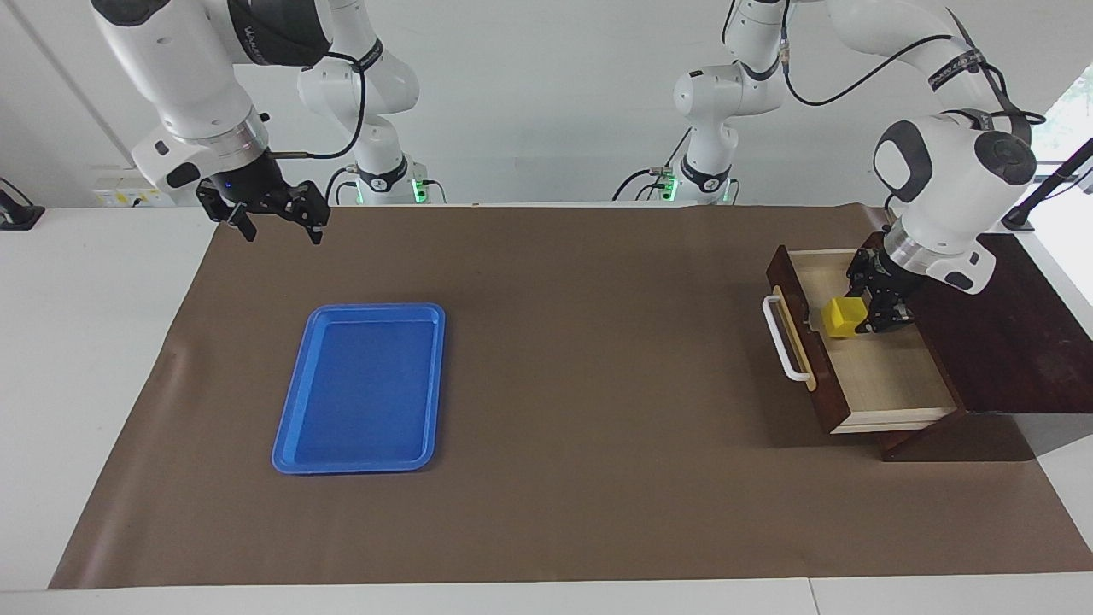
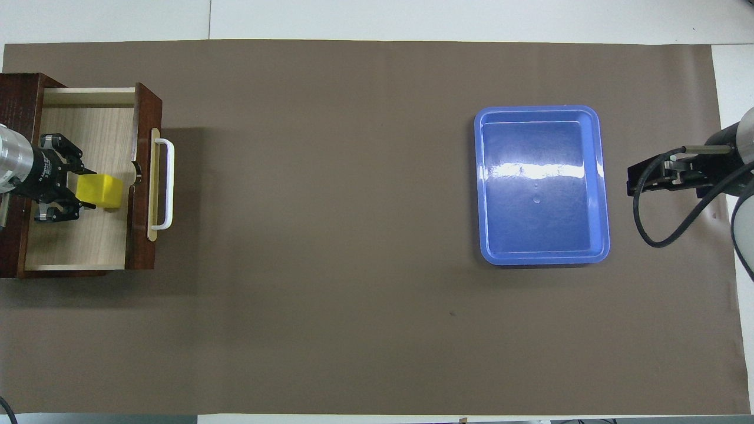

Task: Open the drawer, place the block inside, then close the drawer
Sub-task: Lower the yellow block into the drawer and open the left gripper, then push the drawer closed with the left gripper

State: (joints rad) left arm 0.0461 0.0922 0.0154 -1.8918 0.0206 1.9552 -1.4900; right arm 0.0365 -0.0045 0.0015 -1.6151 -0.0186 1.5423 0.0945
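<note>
The dark wooden drawer (image 1: pixel 888 376) (image 2: pixel 82 241) stands pulled out at the left arm's end of the table, showing its pale interior and its white bar handle (image 1: pixel 781 337). The yellow block (image 1: pixel 841 316) (image 2: pixel 101 192) is low inside it, close to the front panel. My left gripper (image 1: pixel 856 319) (image 2: pixel 87 189) reaches down into the drawer and is shut on the block. Whether the block rests on the drawer floor I cannot tell. My right gripper (image 1: pixel 282 231) (image 2: pixel 648 179) hangs open and empty, high over the brown mat at the right arm's end, beside the tray.
A flat blue tray (image 1: pixel 359 389) (image 2: pixel 542 182) lies empty on the brown mat (image 1: pixel 581 384) toward the right arm's end. The dark box (image 1: pixel 999 325) that houses the drawer sits at the mat's edge at the left arm's end.
</note>
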